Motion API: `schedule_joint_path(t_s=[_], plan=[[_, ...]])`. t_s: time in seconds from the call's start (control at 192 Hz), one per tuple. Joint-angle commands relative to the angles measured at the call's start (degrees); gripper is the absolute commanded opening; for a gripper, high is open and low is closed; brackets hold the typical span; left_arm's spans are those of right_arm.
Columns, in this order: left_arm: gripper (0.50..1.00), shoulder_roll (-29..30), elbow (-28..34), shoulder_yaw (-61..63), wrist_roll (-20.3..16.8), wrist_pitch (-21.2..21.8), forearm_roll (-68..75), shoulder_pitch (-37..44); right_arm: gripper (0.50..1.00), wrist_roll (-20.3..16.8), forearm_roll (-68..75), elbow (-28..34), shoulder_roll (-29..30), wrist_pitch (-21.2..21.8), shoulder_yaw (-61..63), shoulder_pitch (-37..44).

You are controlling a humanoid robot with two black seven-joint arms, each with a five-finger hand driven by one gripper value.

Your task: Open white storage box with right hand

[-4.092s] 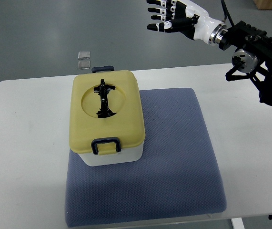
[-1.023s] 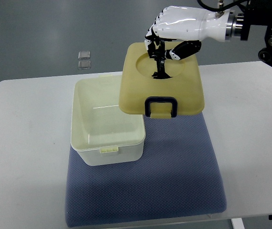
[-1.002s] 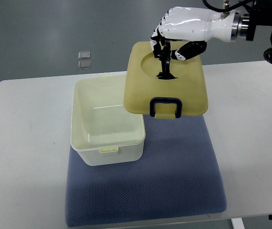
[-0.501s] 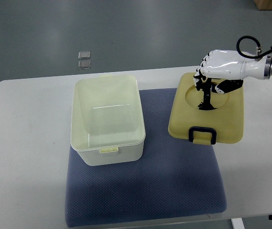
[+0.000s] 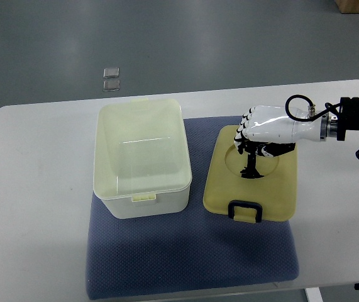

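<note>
On the white worktop [image 5: 34, 189] a blue mat [image 5: 242, 251] carries the open white box [image 5: 141, 157] at its left, and the yellow lid [image 5: 254, 173] is being lowered beside it. The right hand [image 5: 262, 129] is clamped on the lid's black handle [image 5: 252, 165] (release looks next). No readable writing anywhere.

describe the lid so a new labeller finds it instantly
On the white table lies a blue-grey mat, with the open white storage box on its left part. The lid is being lowered right of it: flat, yellow, black latch, right hand on its handle.
</note>
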Motion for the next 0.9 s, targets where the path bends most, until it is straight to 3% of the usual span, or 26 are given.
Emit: schedule_joint_path(t_s=[0.0, 0.433, 0.438, 0.444, 0.449, 0.454, 0.459, 0.465, 0.47, 0.48, 0.543, 0.893], plan=[[1.0, 0.0, 0.0, 0.0, 0.0, 0.0, 0.0, 0.0, 0.5, 0.0, 0.1, 0.0, 1.1, -0.3, 0.2, 0.0], [1.0, 0.0, 0.0, 0.0, 0.0, 0.0, 0.0, 0.0, 0.5, 0.0, 1.1, -0.2, 4.2, -1.0, 0.5, -2.1], [1.0, 0.0, 0.0, 0.0, 0.0, 0.0, 0.0, 0.0, 0.602, 0.0, 1.1, -0.2, 4.3, -1.0, 0.6, -2.1], [1.0, 0.0, 0.0, 0.0, 0.0, 0.0, 0.0, 0.0, 0.603, 0.0, 1.1, -0.2, 4.3, -1.0, 0.6, -2.1], [1.0, 0.0, 0.0, 0.0, 0.0, 0.0, 0.0, 0.0, 0.716, 0.0, 1.2, -0.2, 4.3, -1.0, 0.6, -2.2], [1.0, 0.0, 0.0, 0.0, 0.0, 0.0, 0.0, 0.0, 0.717, 0.0, 1.2, -0.2, 4.3, -1.0, 0.6, -2.2], [1.0, 0.0, 0.0, 0.0, 0.0, 0.0, 0.0, 0.0, 0.81, 0.0, 1.3, -0.2, 4.4, -1.0, 0.6, -2.2], [1.0, 0.0, 0.0, 0.0, 0.0, 0.0, 0.0, 0.0, 0.811, 0.0, 1.3, -0.2, 4.4, -1.0, 0.6, -2.2], [1.0, 0.0, 0.0, 0.0, 0.0, 0.0, 0.0, 0.0, 0.874, 0.0, 1.4, -0.2, 4.4, -1.1, 0.7, -2.3], [1.0, 0.0, 0.0, 0.0, 0.0, 0.0, 0.0, 0.0, 0.895, 0.0, 1.5, -0.2, 4.4, -1.0, 0.7, -2.3], [1.0, 0.0, 0.0, 0.0, 0.0, 0.0, 0.0, 0.0, 0.934, 0.0, 1.7, -0.2, 4.4, -0.8, 1.0, -2.3], [1.0, 0.0, 0.0, 0.1, 0.0, 0.0, 0.0, 0.0, 0.934, 0.0, 1.4, 0.4, 2.2, -0.3, 0.5, -1.9]])
